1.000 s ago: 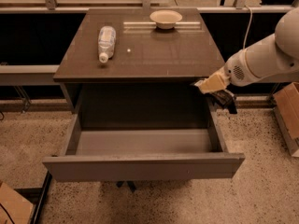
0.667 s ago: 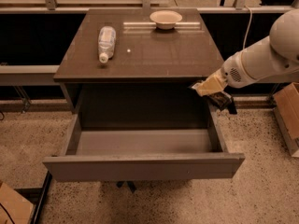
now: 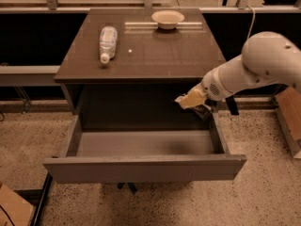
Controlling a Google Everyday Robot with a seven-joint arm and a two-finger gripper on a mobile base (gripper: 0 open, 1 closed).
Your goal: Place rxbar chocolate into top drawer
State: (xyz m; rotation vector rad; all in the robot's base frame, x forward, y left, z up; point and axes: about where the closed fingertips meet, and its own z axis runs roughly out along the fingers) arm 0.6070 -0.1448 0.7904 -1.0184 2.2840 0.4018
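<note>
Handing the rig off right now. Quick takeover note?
Gripper: over the right rear of the open, wide grey top drawer, just below the dark cabinet top's front edge.
A small dark thing under it may be the black wrapped rxbar chocolate; can't confirm.
Done: drawer open. No bar lies in it yet.
Left: lower, release the bar into the drawer.
The clear plastic bottle and pale bowl sit on the cabinet top.

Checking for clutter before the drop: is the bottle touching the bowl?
Apart. The camera view shows bare cabinet top between the bottle and the bowl. The gripper hangs above the top drawer's right rear part.
</note>
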